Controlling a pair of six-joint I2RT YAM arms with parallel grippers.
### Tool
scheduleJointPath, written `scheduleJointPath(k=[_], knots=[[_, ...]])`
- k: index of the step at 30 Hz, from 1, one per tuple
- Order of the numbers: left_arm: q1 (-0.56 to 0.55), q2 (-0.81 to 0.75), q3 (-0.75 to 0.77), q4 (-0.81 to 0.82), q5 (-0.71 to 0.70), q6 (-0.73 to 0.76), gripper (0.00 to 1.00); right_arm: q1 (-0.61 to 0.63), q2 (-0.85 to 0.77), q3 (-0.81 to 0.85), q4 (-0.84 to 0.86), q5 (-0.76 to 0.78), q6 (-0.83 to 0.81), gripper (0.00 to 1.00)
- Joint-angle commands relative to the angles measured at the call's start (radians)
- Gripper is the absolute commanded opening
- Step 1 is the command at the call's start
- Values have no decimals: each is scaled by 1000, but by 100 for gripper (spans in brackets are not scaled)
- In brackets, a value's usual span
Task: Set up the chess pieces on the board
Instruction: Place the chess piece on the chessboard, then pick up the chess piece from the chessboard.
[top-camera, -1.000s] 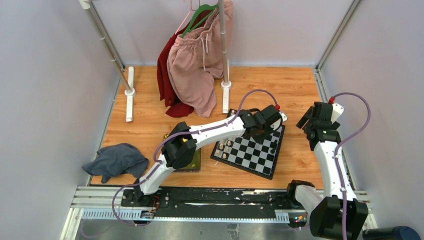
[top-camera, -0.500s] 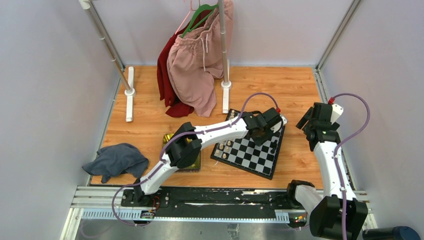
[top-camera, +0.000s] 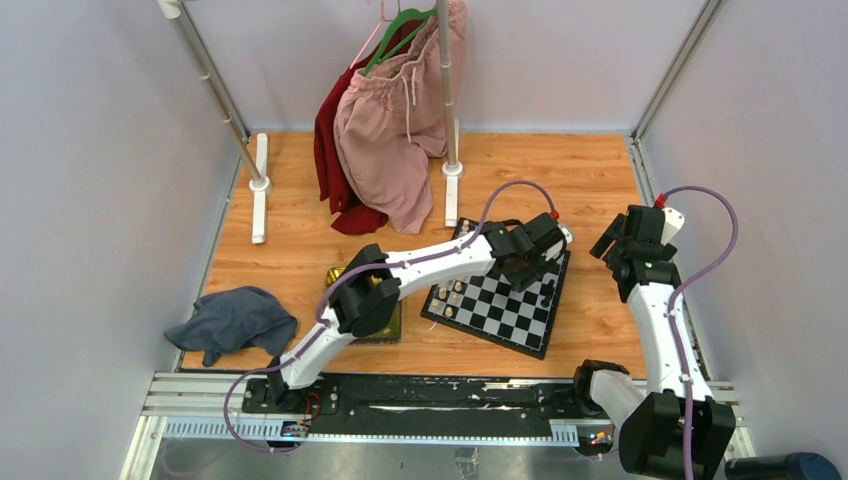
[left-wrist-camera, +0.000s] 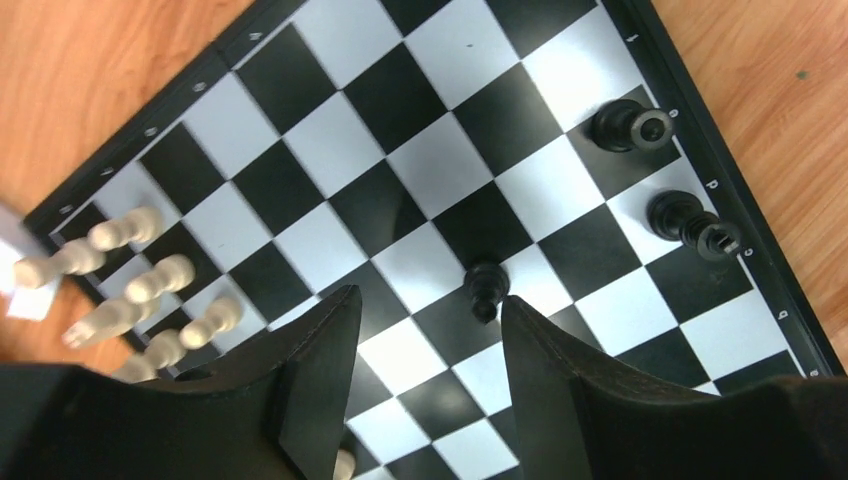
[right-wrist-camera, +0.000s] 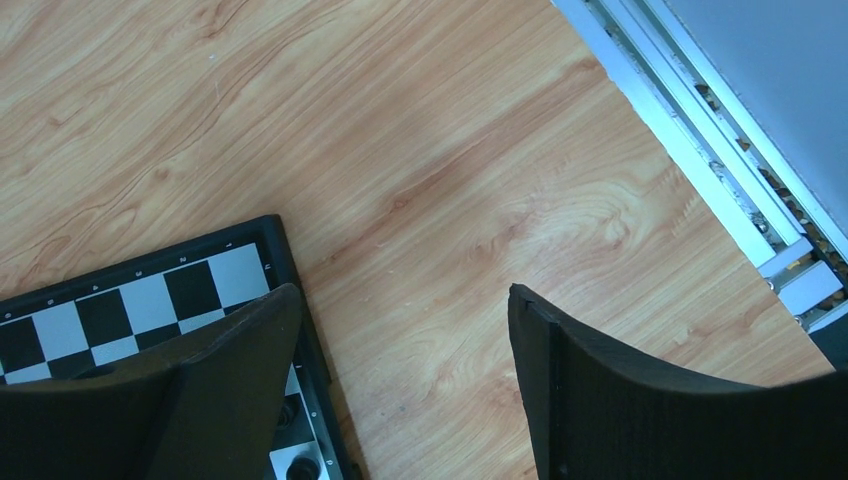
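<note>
Now: left tool (left-wrist-camera: 428, 325) hangs over the board (left-wrist-camera: 330, 150), jaws parted, holding nothing.
Pawn: black pawn (left-wrist-camera: 486, 291) stands upright on a square, just beside one finger (left-wrist-camera: 545, 370), apparently not touching.
Neighbours: two black pieces (left-wrist-camera: 630, 126) at the board's edge; white pieces (left-wrist-camera: 150, 290) on the opposite side.
Right tool (right-wrist-camera: 400, 310): wide open, empty, above the bench (right-wrist-camera: 420, 150) beside the board.
Advice: lift straight up with jaws wide, so neither finger clips the pawn.
</note>
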Motion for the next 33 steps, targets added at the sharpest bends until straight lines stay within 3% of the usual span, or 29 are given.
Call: scheduleJointPath(k=[1,8,22,33], knots=[[-8,-132,9,-46,-109,-5,59,-9,-6,33,-10,-56,-24,80],[-1,-355,-160,-66,-239,-47,62,68,52,104,-22,-113,-72,79],[86,-789,-702,-72,-352,-321,63,424,243,239,-121,-135,-188,78],[107,-957,-884,-111,-420,-438,62,608,299,220,-172,-111,-166,76]])
